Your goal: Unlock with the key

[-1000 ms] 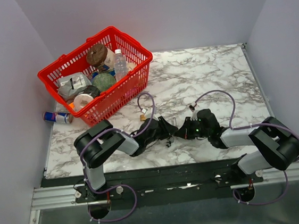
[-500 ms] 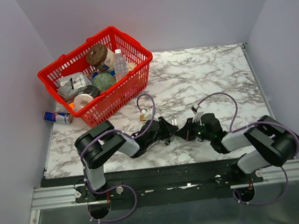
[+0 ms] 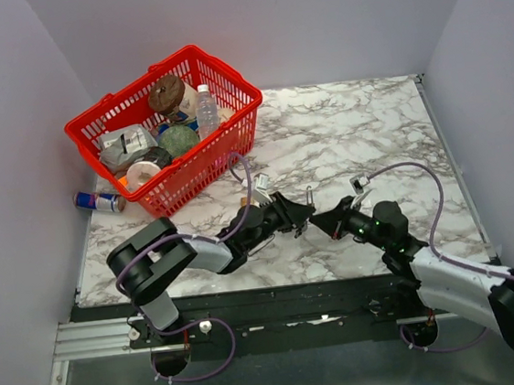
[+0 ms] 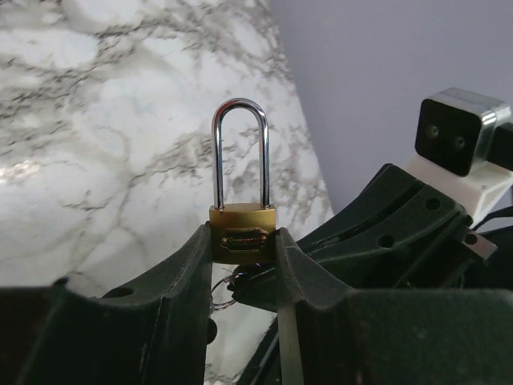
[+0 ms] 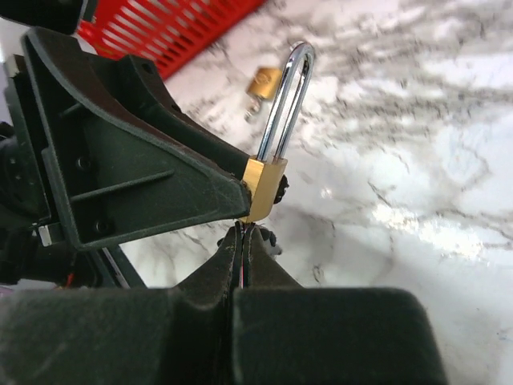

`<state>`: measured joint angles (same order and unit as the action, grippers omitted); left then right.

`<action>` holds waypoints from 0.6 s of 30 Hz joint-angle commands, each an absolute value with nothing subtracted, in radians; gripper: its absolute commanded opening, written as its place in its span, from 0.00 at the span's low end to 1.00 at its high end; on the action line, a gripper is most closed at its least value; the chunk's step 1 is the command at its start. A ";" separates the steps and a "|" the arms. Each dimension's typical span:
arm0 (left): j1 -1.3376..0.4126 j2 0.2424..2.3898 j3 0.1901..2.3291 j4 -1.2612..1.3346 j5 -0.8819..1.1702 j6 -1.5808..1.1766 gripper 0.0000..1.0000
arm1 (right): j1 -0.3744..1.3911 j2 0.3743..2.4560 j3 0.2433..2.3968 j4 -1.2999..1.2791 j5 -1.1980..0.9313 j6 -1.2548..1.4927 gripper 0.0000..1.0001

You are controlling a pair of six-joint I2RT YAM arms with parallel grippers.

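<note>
My left gripper [image 4: 243, 238] is shut on the brass body of the small padlock [image 4: 243, 233] and holds it above the table. The padlock's silver shackle [image 4: 239, 152] is closed and points up. My right gripper [image 5: 243, 233] is shut just under the padlock's [image 5: 264, 188] bottom face. It pinches the tiny dark key [image 4: 243, 282], of which only a sliver and a thin wire ring show. In the top view the two grippers meet tip to tip, left [image 3: 296, 216] and right [image 3: 327, 223], near the table's front middle.
A second brass padlock [image 5: 263, 83] lies on the marble behind the grippers, also seen in the top view [image 3: 244, 199]. A red basket [image 3: 234, 149] of groceries stands at the back left, with a can [image 3: 97, 202] beside it.
Both grippers have lifted and shifted right and back together, with padlock and key held. The right arm has swung out, its elbow now far right; the left arm has stretched forward.
</note>
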<state>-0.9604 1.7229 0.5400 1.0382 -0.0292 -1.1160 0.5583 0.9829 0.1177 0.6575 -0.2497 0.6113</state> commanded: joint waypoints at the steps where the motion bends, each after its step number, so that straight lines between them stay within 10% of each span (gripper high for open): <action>1: -1.003 1.645 0.520 1.144 0.127 -1.103 0.00 | 0.545 0.789 0.184 0.562 -0.187 0.588 0.01; 18: -1.055 1.428 0.560 0.960 0.198 -1.000 0.00 | 0.535 0.561 0.311 0.342 -0.281 0.602 0.01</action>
<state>-0.9859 1.4742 0.5396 1.0508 0.0376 -1.0550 0.5495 0.5739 0.2340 0.3599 -0.3210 0.6312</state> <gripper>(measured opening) 0.391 0.012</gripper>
